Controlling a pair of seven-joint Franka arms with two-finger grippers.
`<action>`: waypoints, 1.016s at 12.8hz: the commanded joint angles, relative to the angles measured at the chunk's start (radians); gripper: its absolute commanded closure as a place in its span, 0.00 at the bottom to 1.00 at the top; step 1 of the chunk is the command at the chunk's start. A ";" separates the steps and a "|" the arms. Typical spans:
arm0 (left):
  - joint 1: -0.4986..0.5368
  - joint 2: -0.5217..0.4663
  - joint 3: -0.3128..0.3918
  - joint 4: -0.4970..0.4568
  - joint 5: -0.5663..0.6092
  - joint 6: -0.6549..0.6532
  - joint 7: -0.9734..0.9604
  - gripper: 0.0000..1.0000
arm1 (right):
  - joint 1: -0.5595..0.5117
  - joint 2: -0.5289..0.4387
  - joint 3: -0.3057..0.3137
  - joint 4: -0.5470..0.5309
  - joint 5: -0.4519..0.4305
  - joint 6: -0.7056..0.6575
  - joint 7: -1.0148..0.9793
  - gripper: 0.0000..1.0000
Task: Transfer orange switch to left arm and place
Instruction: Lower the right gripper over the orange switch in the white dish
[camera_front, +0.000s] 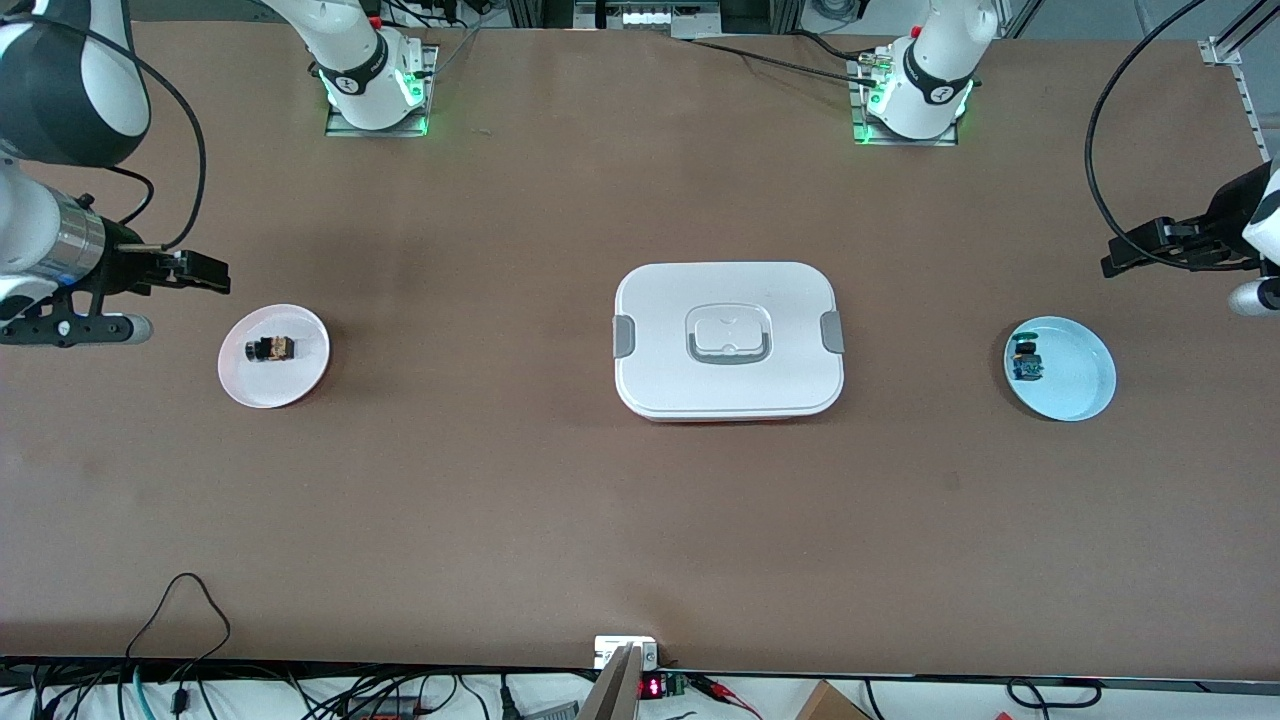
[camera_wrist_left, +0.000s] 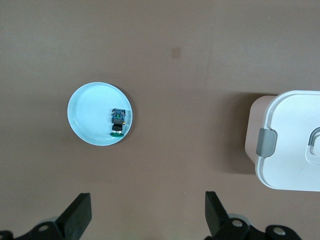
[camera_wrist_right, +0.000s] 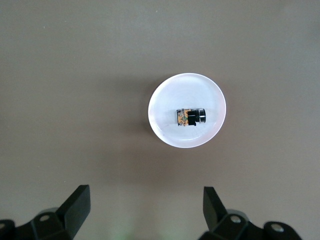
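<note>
Orange switch (camera_wrist_right: 190, 117) on pink plate (camera_front: 232, 380), nearest right end effector (camera_wrist_right: 145, 207), wide, empty; long axis crosswise to fingers; left end effector (camera_wrist_left: 147, 212) wide, waiting.

orange switch (camera_front: 271, 349): tiny, black and orange-tan — lying on its side on a plate
box (camera_front: 728, 340): white, lid on — mid-table
</note>
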 joint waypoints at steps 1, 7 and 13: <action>0.002 0.014 0.000 0.031 -0.016 -0.023 -0.008 0.00 | -0.017 0.026 -0.001 0.020 0.025 0.031 0.004 0.00; 0.002 0.014 0.000 0.031 -0.016 -0.023 -0.008 0.00 | -0.094 0.098 0.001 0.014 0.016 0.094 -0.017 0.00; 0.002 0.014 0.000 0.031 -0.016 -0.023 -0.008 0.00 | -0.095 0.164 0.001 -0.139 -0.059 0.328 -0.072 0.00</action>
